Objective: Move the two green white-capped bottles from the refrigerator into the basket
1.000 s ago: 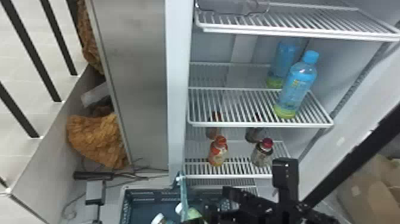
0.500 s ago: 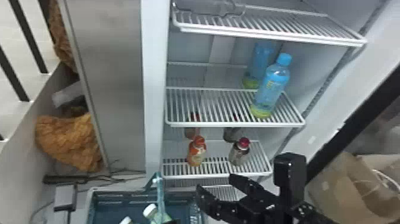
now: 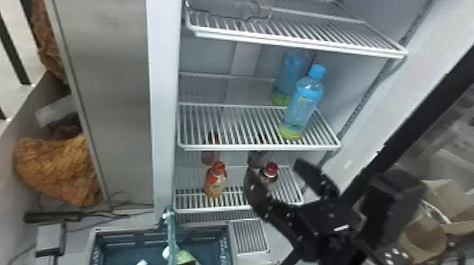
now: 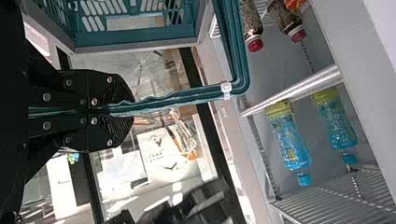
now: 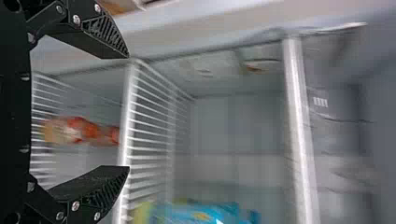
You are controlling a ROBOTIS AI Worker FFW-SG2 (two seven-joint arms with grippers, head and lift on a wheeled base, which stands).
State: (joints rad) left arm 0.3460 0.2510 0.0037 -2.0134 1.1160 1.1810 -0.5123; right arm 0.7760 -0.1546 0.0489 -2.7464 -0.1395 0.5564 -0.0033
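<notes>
Head camera above, facing fridge

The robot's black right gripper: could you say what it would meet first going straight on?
Probably the middle white wire shelf, whose front edge crosses the right gripper's line in its wrist view; depth is unclear.

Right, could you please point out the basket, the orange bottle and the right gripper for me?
Basket [image 4: 135, 39]: left wrist view, on its side wall.
Orange bottle [image 3: 215, 184]: head view, on its body.
Right gripper [image 5: 128, 112]: right wrist view, midway between its fingertips.
</notes>
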